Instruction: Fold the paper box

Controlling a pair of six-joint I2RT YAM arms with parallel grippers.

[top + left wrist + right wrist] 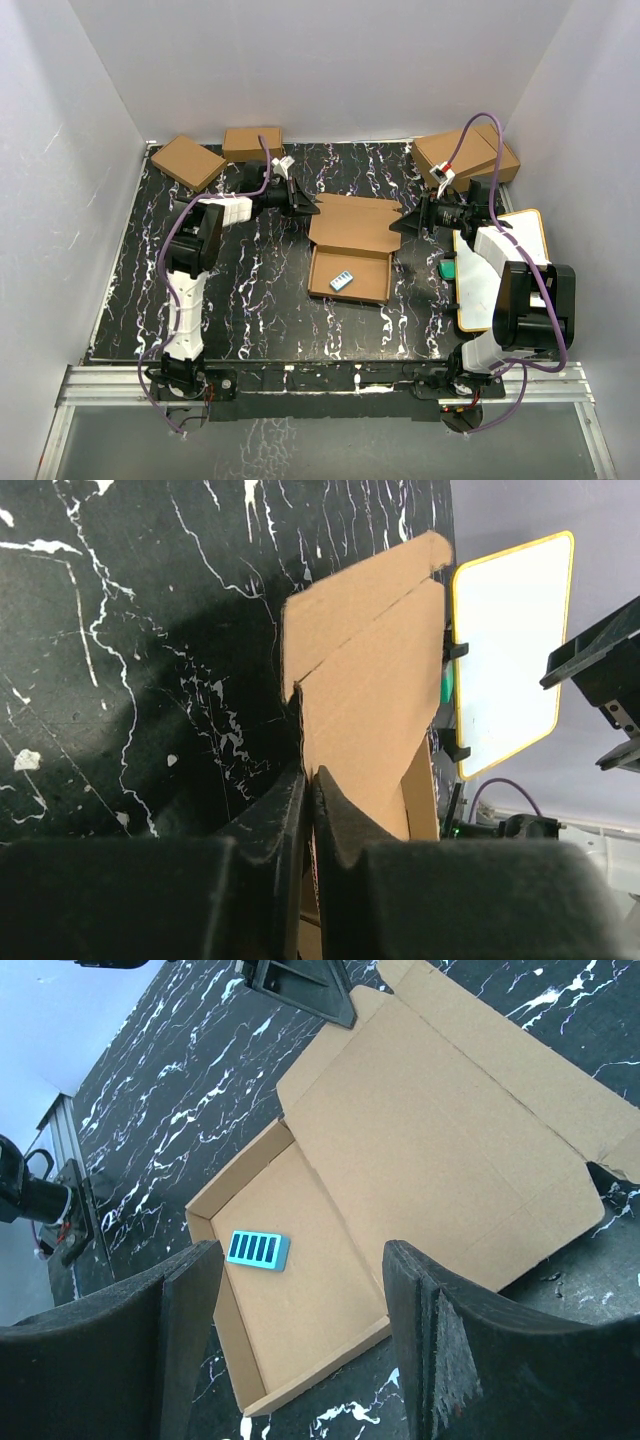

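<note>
Half done, seemingly: the brown corrugated-cardboard paper box (350, 235) is sitting centrally on the black marbled table (250, 290), tray walls standing, far lid lying open, the left gripper (308, 205) pinching the lid's left edge, the right gripper (403, 222) hovering open at its right, closing remaining.

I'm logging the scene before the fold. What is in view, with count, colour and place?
box: 1, brown, table centre, lid open
block: 1, blue with dark stripes, in the box's tray
small boxes: 2, brown, far left corner
stacked boxes: 2, brown, far right corner
board: 1, white with yellow rim, right edge
green thing: 1, beside the board, mostly hidden
table: 1, black with white veins
left tool: 1, black, shut on the lid's left edge
right tool: 1, black, open, by the lid's right side
</note>
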